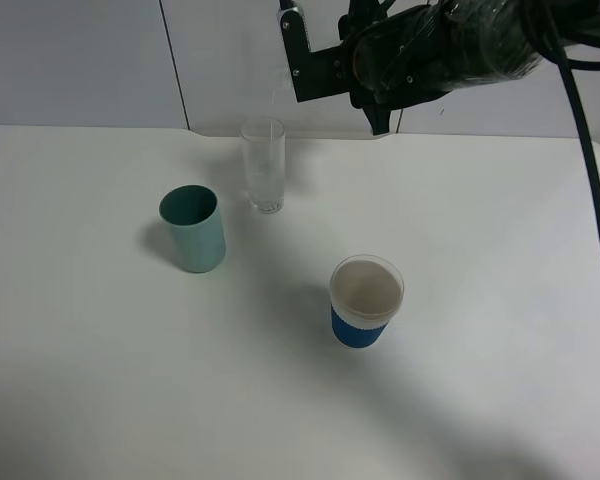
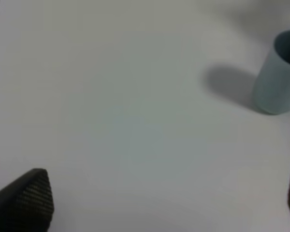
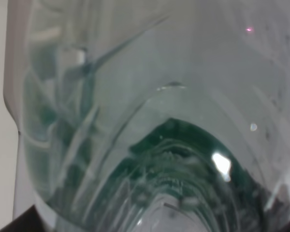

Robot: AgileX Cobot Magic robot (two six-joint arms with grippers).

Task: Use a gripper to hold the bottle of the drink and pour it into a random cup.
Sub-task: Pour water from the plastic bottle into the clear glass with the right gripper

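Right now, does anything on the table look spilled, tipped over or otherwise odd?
Nothing stands out. The tall clear glass tumbler, the teal plastic cup and the white paper cup with a blue sleeve all stand upright on the white table, with no puddle visible. The clear plastic bottle shows in the right wrist view.

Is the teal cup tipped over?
No, the teal cup stands upright on the table, with its open mouth facing up.

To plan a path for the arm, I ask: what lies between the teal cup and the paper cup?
Nothing does. In the high view, only bare white table lies between the teal cup and the paper cup.
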